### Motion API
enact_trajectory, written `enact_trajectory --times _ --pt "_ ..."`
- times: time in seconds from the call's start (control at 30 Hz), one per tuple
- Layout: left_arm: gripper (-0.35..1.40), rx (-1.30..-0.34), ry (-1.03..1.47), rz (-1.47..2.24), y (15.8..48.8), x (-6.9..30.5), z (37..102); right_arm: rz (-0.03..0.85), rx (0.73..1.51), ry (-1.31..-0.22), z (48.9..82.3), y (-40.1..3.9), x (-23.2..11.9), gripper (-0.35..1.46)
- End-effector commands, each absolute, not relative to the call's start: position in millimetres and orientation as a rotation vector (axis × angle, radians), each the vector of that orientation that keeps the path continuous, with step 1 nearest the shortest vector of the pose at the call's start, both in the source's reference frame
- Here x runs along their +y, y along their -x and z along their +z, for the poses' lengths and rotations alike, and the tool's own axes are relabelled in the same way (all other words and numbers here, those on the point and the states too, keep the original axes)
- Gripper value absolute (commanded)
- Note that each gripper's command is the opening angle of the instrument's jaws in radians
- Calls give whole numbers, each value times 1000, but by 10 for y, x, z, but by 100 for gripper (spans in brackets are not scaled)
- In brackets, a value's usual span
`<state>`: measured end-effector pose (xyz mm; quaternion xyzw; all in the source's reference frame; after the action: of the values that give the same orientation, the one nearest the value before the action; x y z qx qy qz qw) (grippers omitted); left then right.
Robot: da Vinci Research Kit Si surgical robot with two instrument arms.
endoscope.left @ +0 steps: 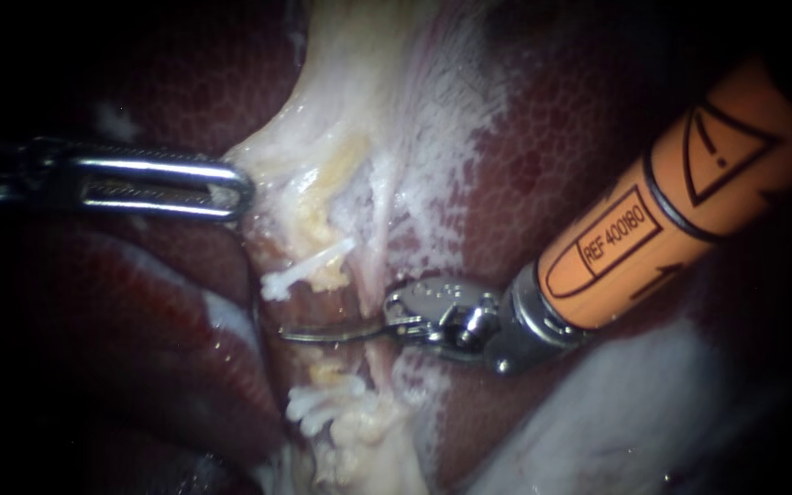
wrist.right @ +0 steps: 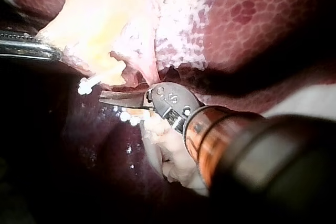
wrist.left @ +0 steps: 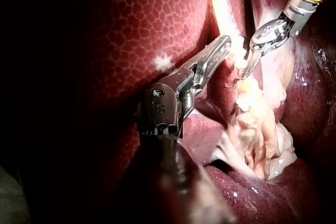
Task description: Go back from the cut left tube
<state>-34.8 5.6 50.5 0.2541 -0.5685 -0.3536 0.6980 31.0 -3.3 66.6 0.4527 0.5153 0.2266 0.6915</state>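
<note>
The left tube is parted. Its upper stump carries a white clip (endoscope.left: 307, 269) and its lower stump white clips (endoscope.left: 324, 403). The thin curved blades of my right instrument (endoscope.left: 291, 335) lie together in the gap between the stumps and hold nothing. Its orange shaft (endoscope.left: 680, 192) comes in from the upper right. In the right wrist view the blades (wrist.right: 106, 97) point past the upper clip (wrist.right: 92, 83). My left instrument (endoscope.left: 236, 190) comes in from the left, its jaws shut on the edge of the pale tissue (endoscope.left: 272, 165) above the upper clip. The left wrist view shows the same grip (wrist.left: 227, 44).
Dark red liver (endoscope.left: 579, 119) lies on both sides of the pale stalk of tissue (endoscope.left: 359, 82) that runs down the middle. A glossy liver lobe (endoscope.left: 121, 330) bulges under my left instrument. A whitish patch (endoscope.left: 634, 412) lies under my right instrument's shaft.
</note>
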Motion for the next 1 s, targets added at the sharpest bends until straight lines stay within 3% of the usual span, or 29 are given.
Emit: enact_trajectory --times 0.03,0.4,0.6,0.73,1.0 --pt "-35 -1267 -566 -788 348 56 505 510 1149 -1017 665 -310 -33 -35" --pt "-35 -1268 -567 -787 347 56 506 471 1160 -1048 666 -310 -34 -35" --pt "-35 -1268 -567 -787 347 56 506 473 1172 -1051 665 -310 -33 10" --pt "-35 -1268 -567 -787 347 56 506 464 1178 -1044 665 -310 -33 31" --pt "-35 -1268 -567 -787 347 56 506 425 1199 -1015 665 -310 -33 54"
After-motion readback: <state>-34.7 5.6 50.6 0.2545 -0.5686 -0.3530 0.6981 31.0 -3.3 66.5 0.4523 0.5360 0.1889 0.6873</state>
